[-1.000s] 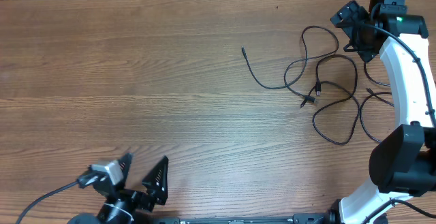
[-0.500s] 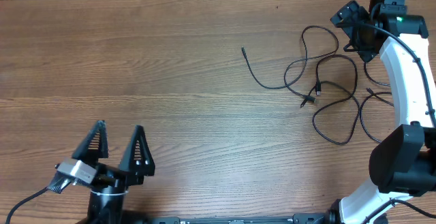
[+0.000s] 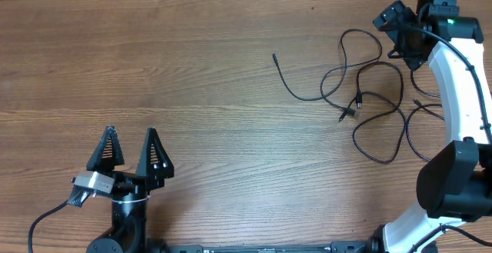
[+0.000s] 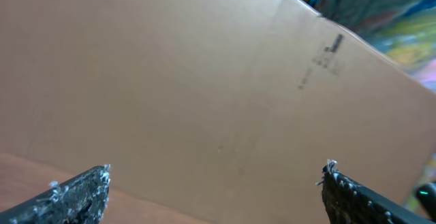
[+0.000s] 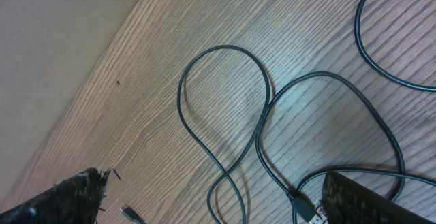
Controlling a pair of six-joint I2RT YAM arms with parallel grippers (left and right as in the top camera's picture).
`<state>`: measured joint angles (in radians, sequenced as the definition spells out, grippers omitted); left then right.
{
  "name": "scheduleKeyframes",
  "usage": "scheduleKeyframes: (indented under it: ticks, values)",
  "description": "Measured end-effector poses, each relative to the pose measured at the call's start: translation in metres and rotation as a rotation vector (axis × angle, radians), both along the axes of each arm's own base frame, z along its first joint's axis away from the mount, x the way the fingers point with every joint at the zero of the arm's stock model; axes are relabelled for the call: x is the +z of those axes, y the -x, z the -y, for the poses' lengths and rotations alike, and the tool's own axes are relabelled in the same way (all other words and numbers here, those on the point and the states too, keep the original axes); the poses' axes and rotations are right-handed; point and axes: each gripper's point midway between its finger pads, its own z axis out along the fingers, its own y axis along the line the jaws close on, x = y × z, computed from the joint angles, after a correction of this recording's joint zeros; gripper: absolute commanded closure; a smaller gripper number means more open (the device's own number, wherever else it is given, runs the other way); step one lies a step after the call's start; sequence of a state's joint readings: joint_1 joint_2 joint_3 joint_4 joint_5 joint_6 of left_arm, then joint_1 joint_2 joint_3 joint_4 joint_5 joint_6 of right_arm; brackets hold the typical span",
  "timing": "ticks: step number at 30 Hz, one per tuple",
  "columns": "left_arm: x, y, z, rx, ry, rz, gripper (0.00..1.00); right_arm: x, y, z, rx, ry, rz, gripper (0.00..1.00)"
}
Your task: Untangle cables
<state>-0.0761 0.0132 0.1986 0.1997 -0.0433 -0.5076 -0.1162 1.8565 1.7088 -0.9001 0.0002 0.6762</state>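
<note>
Wood-grain table [image 3: 192,68] (brown, matte) carries the cables [image 3: 361,99], thin black cords in loose overlapping loops at its far right. The right gripper [image 5: 214,203] hangs over their far edge, jaws wide and empty. The left gripper [image 3: 131,134], equally wide and empty, sits well apart at the near left.

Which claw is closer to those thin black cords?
Right. The right gripper hangs over the thin black cords; the left gripper is far away across the wooden table.
</note>
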Motion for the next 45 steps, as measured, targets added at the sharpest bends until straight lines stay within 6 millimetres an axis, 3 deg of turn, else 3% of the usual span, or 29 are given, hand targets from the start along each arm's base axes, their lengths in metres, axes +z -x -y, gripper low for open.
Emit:
scheduleKeyframes:
  ticks: [4, 11, 16, 24, 45]
  values:
    - [-0.016, -0.007, -0.009, 0.044, 0.006, -0.014, 0.01, 0.0, 0.0, 0.0, 0.0, 0.001, 0.0, 0.0]
    - [-0.061, -0.021, -0.021, 0.113, 0.018, -0.108, 0.01, 0.0, 0.0, 0.0, 0.0, 0.001, 0.0, 0.0]
    - [-0.106, -0.03, -0.029, 0.159, 0.016, -0.258, 0.01, 0.0, 0.0, 0.0, 0.0, 0.001, 0.0, 0.0]
    - [-0.152, -0.03, -0.041, 0.231, 0.009, -0.444, 0.01, 0.0, 0.0, 0.0, 0.0, 0.0, 0.0, 0.0]
    - [-0.151, -0.029, -0.043, 0.248, 0.001, -0.443, 0.01, 0.0, 0.0, 0.0, -0.001, 0.0, 0.0, 0.0]
